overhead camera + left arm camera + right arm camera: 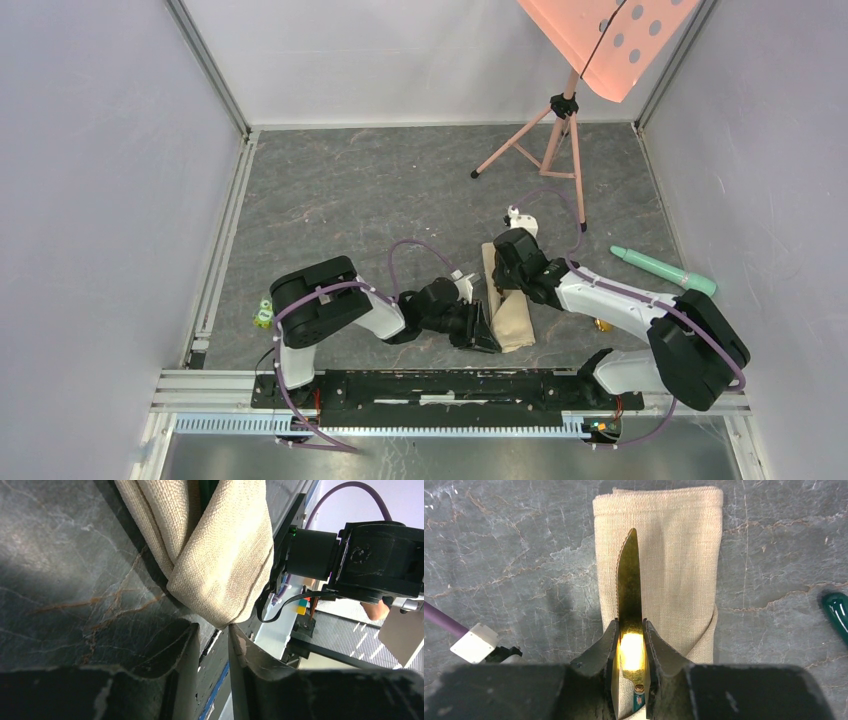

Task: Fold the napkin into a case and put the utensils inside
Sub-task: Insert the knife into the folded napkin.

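The napkin lies as a narrow beige case (517, 322) on the table's middle, lengthwise toward the arms. My right gripper (507, 281) is shut on a gold knife (629, 580) with a teal handle end. It holds the blade over the case (679, 555), pointing along it. My left gripper (482, 336) is at the case's near end. In the left wrist view the case's folded end (220, 570) touches my fingertips. The left gripper (214, 630) has its jaws a narrow gap apart with nothing between them. A gold piece (603, 325) peeks out beside my right arm.
A mint-green cylinder (665, 268) lies at the right; a green rounded tip (836, 610) shows in the right wrist view. A small green frog toy (263, 314) sits at the left by the rail. A pink tripod stand (548, 140) is at the back.
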